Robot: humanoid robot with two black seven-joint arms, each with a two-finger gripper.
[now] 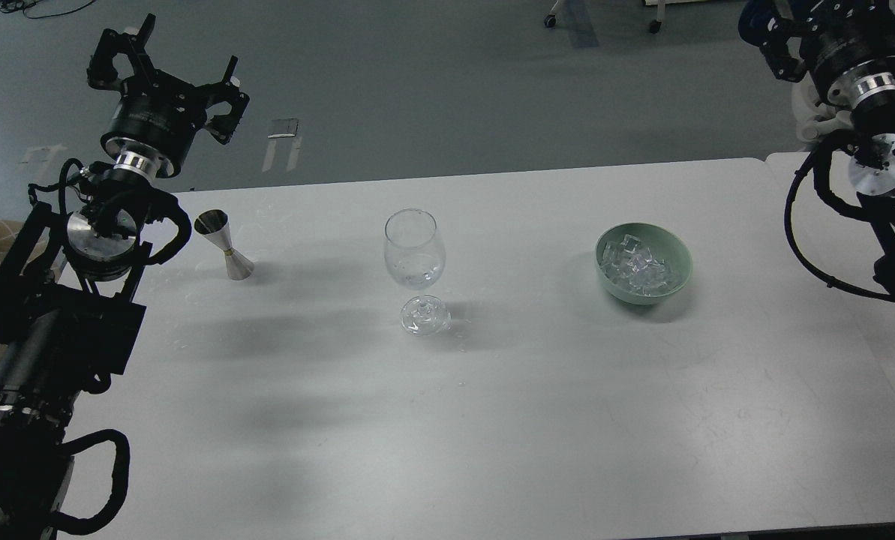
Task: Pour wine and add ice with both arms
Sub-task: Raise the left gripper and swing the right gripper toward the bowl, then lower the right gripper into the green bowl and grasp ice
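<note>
Head view: a white table (pixel 492 420) carries three vessels. Taking the stemmed glass (pixel 415 259) at the middle as landmark, it stands upright, and whether any wine lies in its bowl cannot be told, since only faint glints show near the bottom. Well to the right of the glass sits one pale green bowl (pixel 680 259) holding the ice (pixel 638 266), a heap of clear cubes too jumbled to count exactly. Well to the left of the glass stands one steel jigger (pixel 224 246), upright on its smaller cone, with its open mouth showing dark; what is inside it cannot be told.

Count: one glass, one bowl, one jigger, two arms.

The left gripper (pixel 169 71) hangs beyond the table's far edge, up and left of the glass and above the jigger, its fingers spread apart and holding nothing. The right gripper (pixel 770 34) is at the upper right corner, far right of the glass and beyond the bowl, partly cut by the edge and dark; its spread cannot be told, and it touches nothing on the table.
</note>
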